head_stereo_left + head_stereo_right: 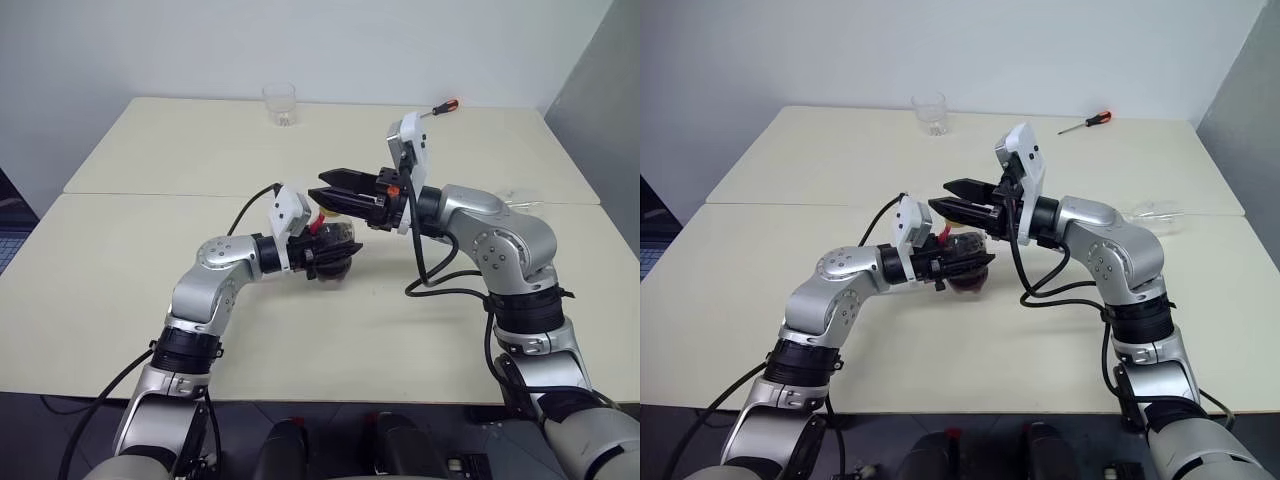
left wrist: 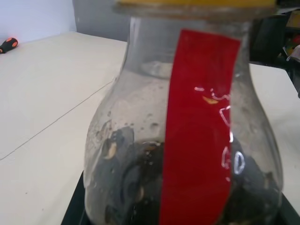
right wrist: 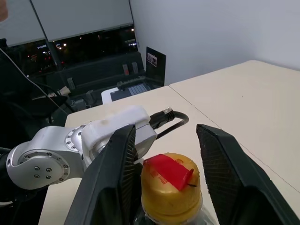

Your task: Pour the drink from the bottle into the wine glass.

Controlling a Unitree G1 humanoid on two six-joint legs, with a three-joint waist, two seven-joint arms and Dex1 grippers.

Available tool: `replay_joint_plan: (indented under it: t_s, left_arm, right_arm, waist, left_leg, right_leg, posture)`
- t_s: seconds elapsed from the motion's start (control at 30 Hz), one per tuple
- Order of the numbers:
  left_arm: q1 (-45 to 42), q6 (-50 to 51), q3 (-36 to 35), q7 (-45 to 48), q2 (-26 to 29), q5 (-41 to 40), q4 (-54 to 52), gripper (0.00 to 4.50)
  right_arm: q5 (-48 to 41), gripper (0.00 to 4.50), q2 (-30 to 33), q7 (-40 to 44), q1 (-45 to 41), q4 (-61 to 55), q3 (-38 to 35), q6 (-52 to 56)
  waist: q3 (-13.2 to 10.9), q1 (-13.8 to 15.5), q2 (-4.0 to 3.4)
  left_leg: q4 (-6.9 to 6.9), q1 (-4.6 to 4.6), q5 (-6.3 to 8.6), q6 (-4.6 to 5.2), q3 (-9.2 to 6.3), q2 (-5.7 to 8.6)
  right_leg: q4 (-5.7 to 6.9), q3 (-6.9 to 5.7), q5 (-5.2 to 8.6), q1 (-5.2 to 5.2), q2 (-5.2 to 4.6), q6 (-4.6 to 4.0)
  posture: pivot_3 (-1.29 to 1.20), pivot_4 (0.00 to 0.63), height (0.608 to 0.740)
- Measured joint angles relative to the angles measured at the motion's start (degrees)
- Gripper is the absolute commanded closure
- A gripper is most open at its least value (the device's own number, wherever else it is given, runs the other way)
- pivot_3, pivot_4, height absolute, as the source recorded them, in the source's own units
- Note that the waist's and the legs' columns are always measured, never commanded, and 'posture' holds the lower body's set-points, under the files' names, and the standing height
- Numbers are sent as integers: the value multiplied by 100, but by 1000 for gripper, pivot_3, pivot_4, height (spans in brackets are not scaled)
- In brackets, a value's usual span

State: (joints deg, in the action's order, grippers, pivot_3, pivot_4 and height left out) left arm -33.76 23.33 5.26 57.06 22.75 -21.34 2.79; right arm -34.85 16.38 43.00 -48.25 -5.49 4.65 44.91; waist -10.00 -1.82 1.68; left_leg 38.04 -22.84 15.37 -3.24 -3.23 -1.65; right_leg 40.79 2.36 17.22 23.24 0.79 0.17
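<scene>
My left gripper is shut on the body of the bottle and holds it just above the table's middle. The bottle is clear and bulbous, with a red label strip. The dark drink fills its lower part. Its yellow cap sits below the fingers of my right gripper, which reaches in from the right and stands open. A clear glass object, seemingly the wine glass on its side, lies on the table behind my right arm.
A short clear tumbler stands at the table's far edge. A red-handled screwdriver lies at the far right. A seam runs across the cream table. A black cable hangs from my right arm.
</scene>
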Motion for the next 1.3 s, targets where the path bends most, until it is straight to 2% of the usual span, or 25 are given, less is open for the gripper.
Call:
replay_joint_plan:
  t_s: [0.33,0.47,0.73,0.93,1.17,1.3]
  left_arm:
    - [-35,2,7,-6,-44,0,1,2553]
    - [-36,15,10,-14,-49,-2,0,2553]
    - [19,176,11,-66,-45,-16,-170,2553]
    - [461,419,87,116,122,-209,-931,2553]
    - [1217,940,92,284,717,-855,-2486,2553]
    - [1725,1018,-10,407,1006,-1285,-3150,2553]
  right_arm:
    - [194,2298,-6,130,38,85,104,-226]
    - [215,3195,-10,206,38,158,109,-281]
    - [228,3218,-1,377,71,231,120,-444]
    - [-12,3218,292,1317,299,85,216,-686]
    - [-488,3218,626,2659,273,-217,500,-650]
    - [-742,3218,605,3269,212,-346,737,-630]
  waist:
    - [-2,0,-1]
    - [-3,0,-2]
    - [-5,-1,-2]
    - [-22,-1,-8]
    - [-31,-22,-18]
    - [-40,-13,-30]
  left_leg:
    - [-1,0,0,0,0,0]
    - [-2,0,0,0,0,0]
    - [-4,0,0,0,0,-1]
    - [-7,-1,0,0,0,-2]
    - [-10,4,1,1,-1,-4]
    - [-9,3,0,0,-5,-9]
  right_leg:
    - [-2,0,0,0,0,0]
    - [-2,0,0,0,0,0]
    - [-5,1,0,0,0,0]
    - [-9,1,0,0,0,0]
    - [-9,2,1,-1,2,0]
    - [-9,-1,2,-1,1,-1]
  posture:
    - [0,150,740]
    - [0,150,740]
    - [0,150,740]
    - [0,150,740]
    - [0,150,740]
    - [0,150,740]
